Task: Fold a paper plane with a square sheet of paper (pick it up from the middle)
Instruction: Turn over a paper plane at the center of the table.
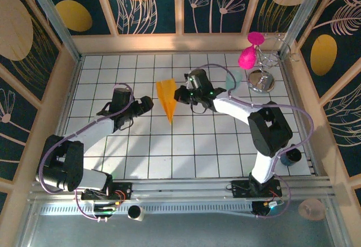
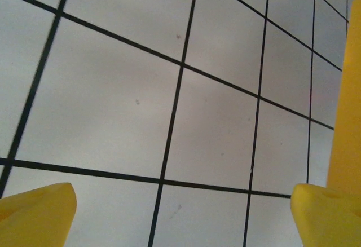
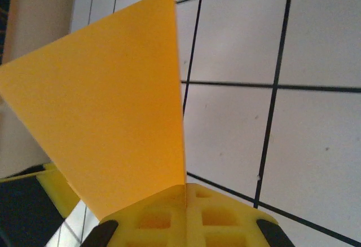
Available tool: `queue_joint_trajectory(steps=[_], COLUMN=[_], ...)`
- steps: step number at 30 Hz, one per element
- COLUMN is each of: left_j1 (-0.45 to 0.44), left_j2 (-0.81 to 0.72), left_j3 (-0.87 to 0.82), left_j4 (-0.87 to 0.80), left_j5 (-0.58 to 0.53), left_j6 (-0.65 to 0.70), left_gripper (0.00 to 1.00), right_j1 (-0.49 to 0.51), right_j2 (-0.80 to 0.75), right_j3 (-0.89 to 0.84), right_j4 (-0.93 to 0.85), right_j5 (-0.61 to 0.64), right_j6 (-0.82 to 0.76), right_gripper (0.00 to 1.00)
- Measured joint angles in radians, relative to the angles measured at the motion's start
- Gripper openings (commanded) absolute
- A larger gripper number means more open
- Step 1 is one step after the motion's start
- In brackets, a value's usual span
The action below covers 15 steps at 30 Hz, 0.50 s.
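The paper plane is a narrow orange-yellow dart, its sharp tip pointing toward the near side, over the middle of the tiled table. My right gripper is at its right edge, shut on it. In the right wrist view the paper plane rises as a broad wing out of the seam of my right gripper, whose yellow fingers are pressed together. My left gripper hovers just left of the plane, open. In the left wrist view my left gripper has its yellow fingertips wide apart over bare tiles. No flat square sheet shows.
A pale teal cup, a metal stand and pink objects stand at the back right. A dark cup sits by the right arm's base. Wooden walls ring the table.
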Motion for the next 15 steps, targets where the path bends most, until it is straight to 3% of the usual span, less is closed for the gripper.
queue_joint_trajectory(steps=[6,15], left_j1=[0.000,0.000], left_j2=[0.013,0.047], left_j3=[-0.035,-0.065], left_j4=[0.055,0.089], left_j5=[0.081,0.165], left_j6=[-0.053,-0.118], left_gripper=[0.86,0.79], right_j1=[-0.050,-0.105], right_j2=[0.058,0.097], right_j3=[-0.110,-0.216], right_j4=[0.184,0.315], right_j5=[-0.195,-0.312], right_j6=[0.044,0.105], right_gripper=[0.00,0.00])
